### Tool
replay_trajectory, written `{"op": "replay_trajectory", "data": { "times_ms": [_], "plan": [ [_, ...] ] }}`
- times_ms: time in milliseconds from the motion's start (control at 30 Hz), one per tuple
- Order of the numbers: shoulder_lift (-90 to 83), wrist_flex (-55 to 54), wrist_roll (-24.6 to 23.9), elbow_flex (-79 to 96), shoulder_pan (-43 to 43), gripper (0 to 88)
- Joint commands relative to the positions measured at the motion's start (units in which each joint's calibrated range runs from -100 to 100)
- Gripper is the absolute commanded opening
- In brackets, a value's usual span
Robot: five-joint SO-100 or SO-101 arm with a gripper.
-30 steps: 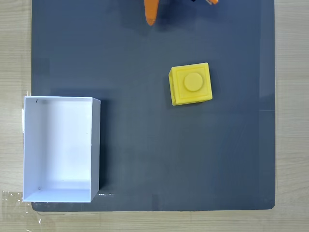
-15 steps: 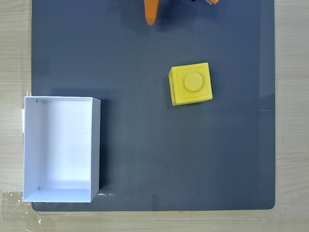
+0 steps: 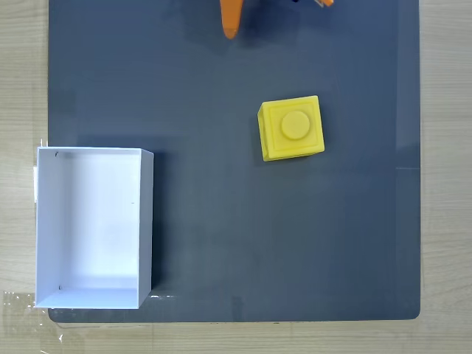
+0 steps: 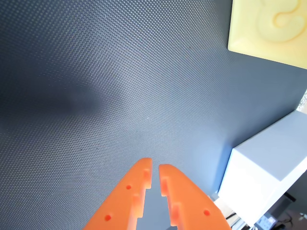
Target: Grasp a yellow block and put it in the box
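The yellow block sits stud-up on the dark mat, right of centre in the fixed view. It appears pale at the upper right corner of the wrist view. The white box stands open-topped and empty at the mat's left edge, and its corner shows at the wrist view's lower right. My orange gripper pokes in from the top edge of the fixed view, well above and left of the block. In the wrist view the gripper is shut, with only a thin slit between its fingers and nothing held.
The dark grey mat covers most of a light wooden table. Bare mat lies between block and box and along the bottom. A strip of clear tape sits near the box's lower left corner.
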Motion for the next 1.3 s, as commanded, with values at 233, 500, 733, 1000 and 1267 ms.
{"op": "replay_trajectory", "data": {
  "times_ms": [233,500,733,1000,1267],
  "plan": [
    [11.6,-3.4,0.2,-12.0,-0.3,2.5],
    [41.5,-3.8,0.2,-39.9,-2.9,2.6],
    [64.0,4.4,0.2,-66.3,-9.9,4.4],
    [82.5,13.6,0.2,-82.8,-14.0,36.2],
    [95.3,14.8,0.2,-88.6,-16.6,51.7]
  ]
}}
